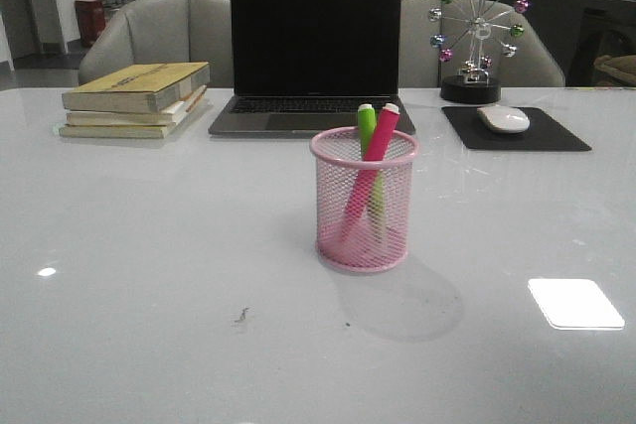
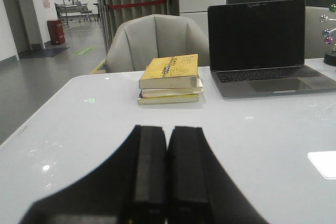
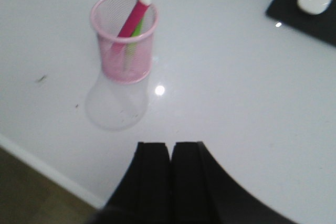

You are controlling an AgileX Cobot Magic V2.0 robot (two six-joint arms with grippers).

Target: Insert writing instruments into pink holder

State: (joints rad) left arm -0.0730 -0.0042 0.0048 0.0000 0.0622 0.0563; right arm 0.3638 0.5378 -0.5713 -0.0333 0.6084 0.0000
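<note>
A glossy white table (image 1: 149, 295) carries everything. The pink holder (image 1: 364, 201) stands on it ahead of the right gripper (image 3: 170, 182). A stack of books (image 2: 170, 78) lies straight ahead of the left gripper (image 2: 167, 182), beside an open laptop (image 1: 313, 57). Farther right lie a black mouse pad (image 1: 517, 129) and a pinwheel ornament (image 1: 475, 37).

Through the mesh of the pink holder (image 1: 364, 201) I make out the lower bodies of the green marker (image 1: 367, 126) and magenta marker (image 1: 375, 151) only dimly. The right wrist view is soft throughout. The edge of that view crops the mouse pad (image 3: 304, 11), and the left wrist view clips the ornament (image 2: 329, 30). Book titles (image 2: 170, 69) are too small for me to read.
</note>
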